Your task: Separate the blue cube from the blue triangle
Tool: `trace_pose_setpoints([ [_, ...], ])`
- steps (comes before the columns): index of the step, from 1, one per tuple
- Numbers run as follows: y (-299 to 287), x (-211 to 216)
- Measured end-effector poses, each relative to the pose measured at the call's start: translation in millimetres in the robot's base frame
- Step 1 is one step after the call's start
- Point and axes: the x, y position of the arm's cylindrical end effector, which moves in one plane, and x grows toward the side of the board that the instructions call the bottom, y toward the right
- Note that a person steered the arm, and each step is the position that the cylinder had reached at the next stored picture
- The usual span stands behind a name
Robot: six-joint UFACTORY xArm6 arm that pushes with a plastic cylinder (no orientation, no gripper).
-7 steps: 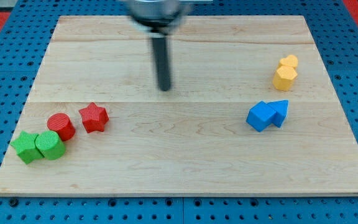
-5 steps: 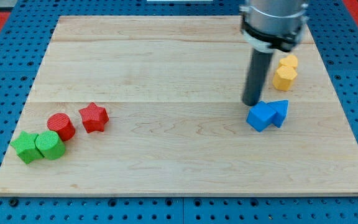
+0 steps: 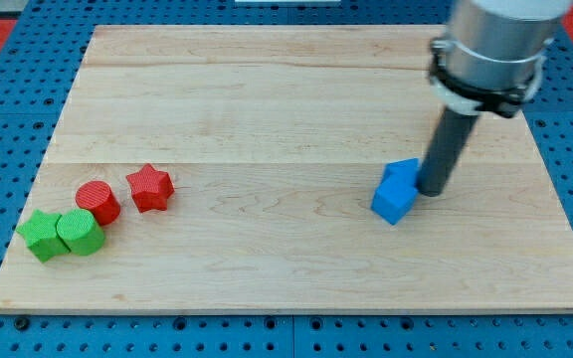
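The blue cube (image 3: 393, 202) lies on the wooden board (image 3: 267, 259), right of centre. A second blue block (image 3: 404, 171), which looks like the blue triangle, touches the cube's upper right side and is partly hidden by the rod. My tip (image 3: 433, 192) rests on the board right against the right side of this blue pair. The arm's body fills the view's top right.
At the view's lower left lie a red star (image 3: 150, 187), a red cylinder (image 3: 97, 202), a green star (image 3: 40, 236) and a green cylinder. The yellow blocks seen earlier are hidden behind the arm.
My tip swept from the board's top middle to the right, then down past the blue pair. Both blue blocks were pushed left, the cube also down, still touching. The arm now covers the yellow blocks.
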Motion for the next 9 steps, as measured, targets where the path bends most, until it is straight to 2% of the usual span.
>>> trace_pose_setpoints([
  [2,-51,14],
  [3,-59,48],
  [4,-40,76],
  [5,-43,88],
  [6,-90,89],
  [7,-167,89],
  [8,-204,105],
  [9,-215,117],
])
